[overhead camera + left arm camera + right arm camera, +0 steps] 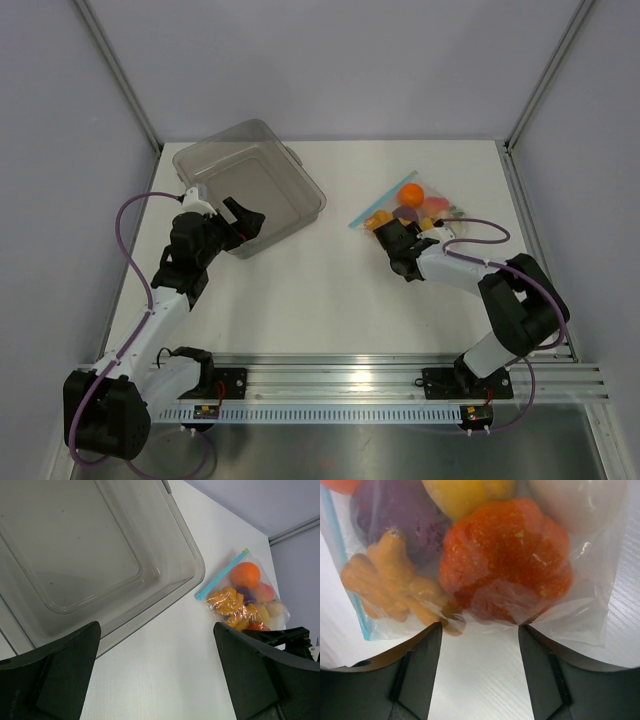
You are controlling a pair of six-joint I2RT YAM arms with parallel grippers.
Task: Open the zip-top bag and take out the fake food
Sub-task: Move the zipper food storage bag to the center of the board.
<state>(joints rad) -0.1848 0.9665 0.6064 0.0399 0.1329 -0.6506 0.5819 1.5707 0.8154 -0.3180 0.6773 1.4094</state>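
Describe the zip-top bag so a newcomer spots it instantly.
On the white table, look far right, away from the rigid clear rectangular tub at far left. There lies a thin, crinkly clear plastic zip-top bag. Unlike the tub, it is soft, stuffed with orange, yellow and purple toy food, and edged by a light-blue zip strip.

The zip-top bag point(580, 615) is cut off by the top edge of the right wrist view, so the fake food point(505, 560) shows only partly. From above, the right gripper point(402, 234) hides the bag's near end. The tub point(192, 560) runs off the left wrist view's left edge.
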